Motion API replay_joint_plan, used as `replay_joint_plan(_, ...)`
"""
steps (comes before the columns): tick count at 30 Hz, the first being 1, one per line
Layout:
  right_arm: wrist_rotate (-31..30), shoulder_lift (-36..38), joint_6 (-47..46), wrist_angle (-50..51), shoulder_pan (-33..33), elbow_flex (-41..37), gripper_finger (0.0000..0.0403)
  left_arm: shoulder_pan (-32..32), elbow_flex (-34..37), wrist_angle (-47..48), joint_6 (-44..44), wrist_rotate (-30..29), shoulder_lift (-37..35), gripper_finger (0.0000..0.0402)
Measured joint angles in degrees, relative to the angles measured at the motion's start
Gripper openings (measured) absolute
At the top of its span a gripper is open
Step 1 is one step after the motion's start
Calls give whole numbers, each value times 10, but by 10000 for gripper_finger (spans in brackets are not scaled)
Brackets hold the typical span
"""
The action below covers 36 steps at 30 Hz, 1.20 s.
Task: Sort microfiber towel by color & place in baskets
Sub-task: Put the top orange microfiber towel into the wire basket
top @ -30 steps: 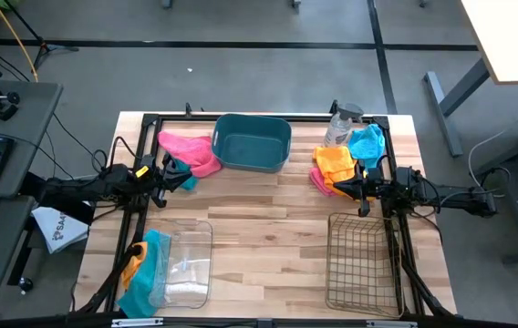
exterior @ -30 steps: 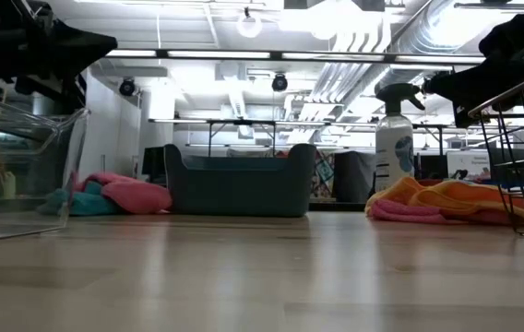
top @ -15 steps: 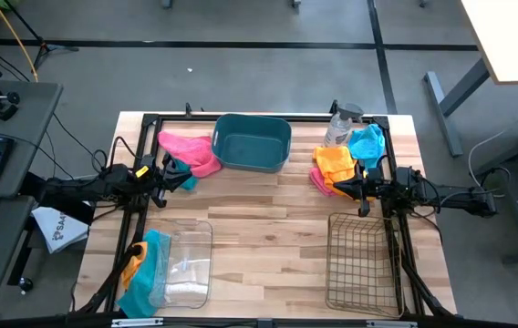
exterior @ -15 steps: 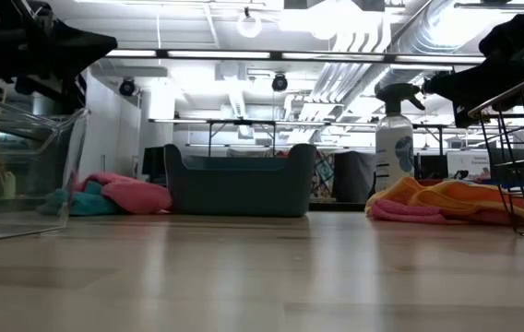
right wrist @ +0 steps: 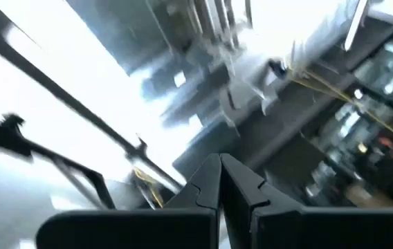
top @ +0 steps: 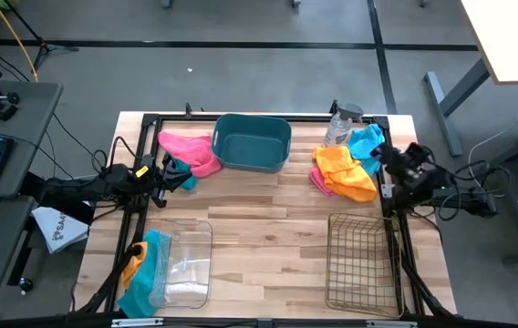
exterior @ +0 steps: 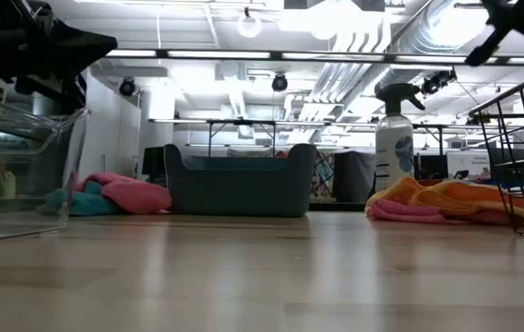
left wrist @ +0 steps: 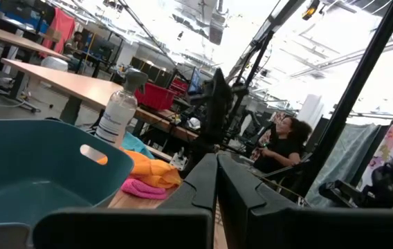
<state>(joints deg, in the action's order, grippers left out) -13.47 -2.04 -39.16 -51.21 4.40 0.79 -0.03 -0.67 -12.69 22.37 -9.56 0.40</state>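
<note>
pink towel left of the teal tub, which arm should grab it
Left. The left gripper sits right beside the pink towel, fingers shut. The right gripper is raised at the table's far side, by the orange towel.

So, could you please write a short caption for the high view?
Teal tub, clear bin and wire basket on the table, with unsorted towels nearby.

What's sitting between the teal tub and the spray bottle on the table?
Nothing: in the high view the stretch between the teal tub and the spray bottle is bare table. The orange towel lies nearer the front, beside the bottle.
</note>
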Motion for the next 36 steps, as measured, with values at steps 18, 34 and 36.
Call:
replay_joint_plan(18,25,-590,106,880,27,498,59,0,0,0,0,0,0,0)
replay_joint_plan(34,-88,-907,66,1102,72,630,237,0,0,0,0,0,0,0)
replay_joint_plan(36,-88,-926,59,1124,77,633,238,0,0,0,0,0,0,0)
